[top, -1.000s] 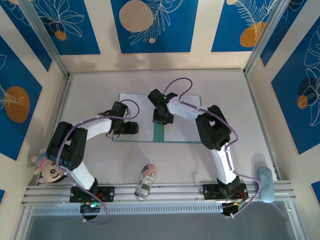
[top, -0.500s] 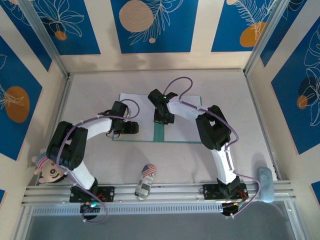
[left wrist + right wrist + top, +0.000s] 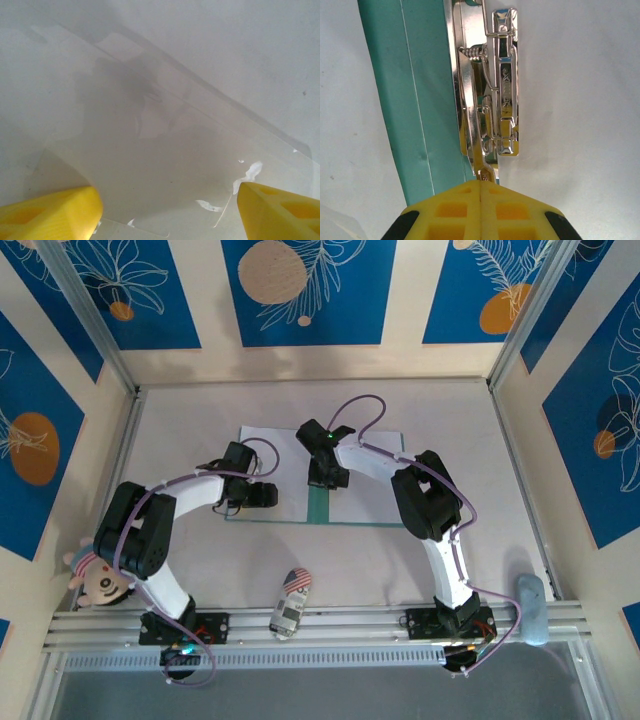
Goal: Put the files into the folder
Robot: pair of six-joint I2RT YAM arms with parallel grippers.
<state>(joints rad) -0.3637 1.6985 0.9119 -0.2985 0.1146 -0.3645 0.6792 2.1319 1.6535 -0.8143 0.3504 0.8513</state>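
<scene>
Fingers on L (image 3: 50, 212) spread wide over files (image 3: 150, 150), R fingers (image 3: 515, 210) shut tight, tips at folder (image 3: 405, 100) clip (image 3: 502, 85) end

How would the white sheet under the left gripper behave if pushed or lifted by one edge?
Probably floppy: the white sheet looks very thin and lies flat, so a lifted edge would droop. Likely light; a push from the open left gripper might slide or buckle it.

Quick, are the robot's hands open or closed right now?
Left gripper: open, empty, over the white paper.
Right gripper: shut, tips at the folder's metal clip; grip unclear.
</scene>
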